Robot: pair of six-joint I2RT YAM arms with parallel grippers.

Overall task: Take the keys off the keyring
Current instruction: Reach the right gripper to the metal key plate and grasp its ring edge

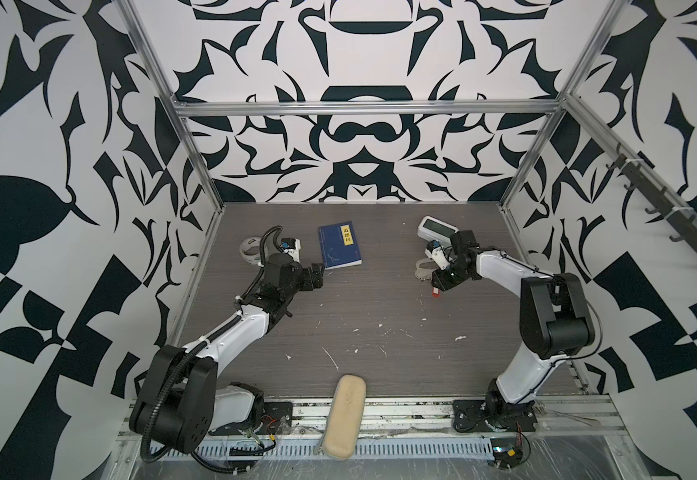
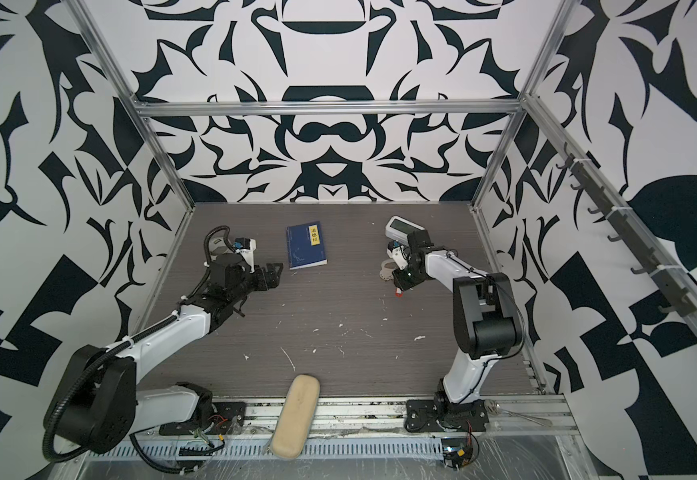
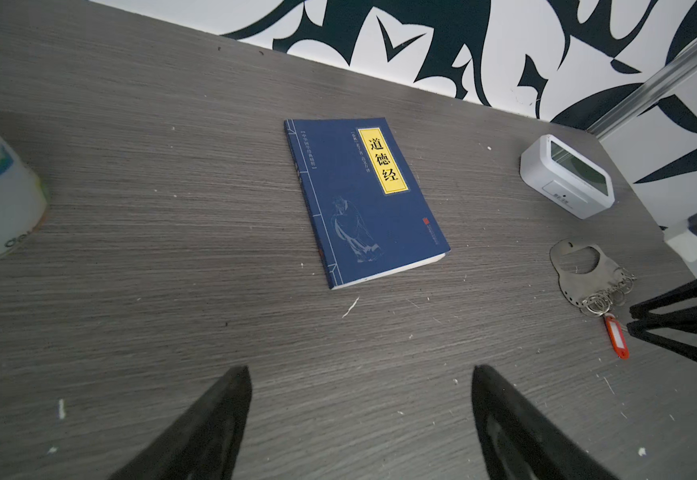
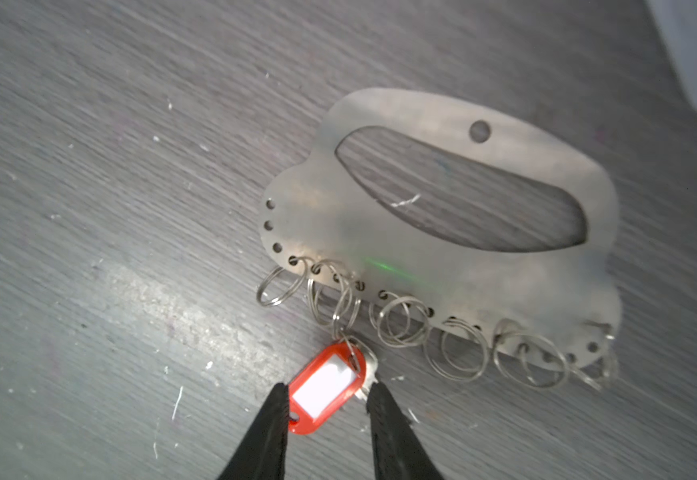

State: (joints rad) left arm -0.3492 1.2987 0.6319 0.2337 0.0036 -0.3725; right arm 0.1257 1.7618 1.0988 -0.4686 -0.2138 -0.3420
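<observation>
The keyring (image 4: 442,257) is a flat grey metal plate with an oval cut-out and a row of small split rings along one edge. It lies flat on the table at the right (image 1: 421,270). The keys (image 4: 326,388), a red tag with a white label over a small silvery key, hang from one of those rings. My right gripper (image 4: 329,386) is low on the table and closing on them, one finger beside the tag's edge and the other beside the key. My left gripper (image 3: 362,370) is open and holds nothing. It hovers left of the blue book (image 1: 339,245).
A clear tape roll (image 1: 251,249) stands at the far left behind the left arm. A white digital clock (image 1: 436,227) sits just behind the keyring. A beige case (image 1: 344,415) lies across the front rail. The side walls stand close to both arms.
</observation>
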